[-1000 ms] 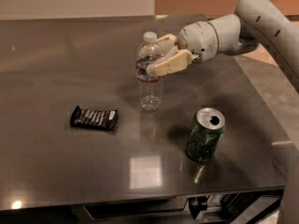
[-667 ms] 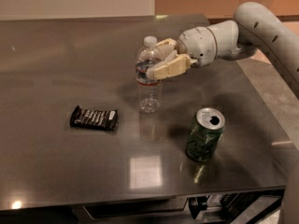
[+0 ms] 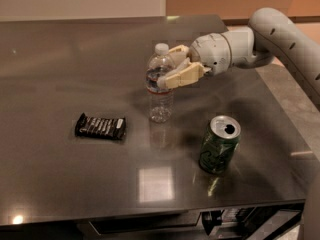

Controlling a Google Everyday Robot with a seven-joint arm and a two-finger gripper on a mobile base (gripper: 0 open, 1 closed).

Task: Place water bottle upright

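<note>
Three things sit on the dark tabletop (image 3: 70,54): a wrapped candy bar (image 3: 100,127) to the left, a green can (image 3: 219,145) near the front right, and the water bottle (image 3: 160,101) between them and a little farther back. The bottle stands upright on its base, white cap on top. The gripper (image 3: 169,66) reaches in from the right at the bottle's upper body, its jaws open loosely around it at the label band, one in front and one behind. Clear and thin-walled, the bottle probably weighs little and tips easily. Its ribbed plastic will likely dent under a hard squeeze. The upper body seems the surest hold, and any release should be gentle.
</note>
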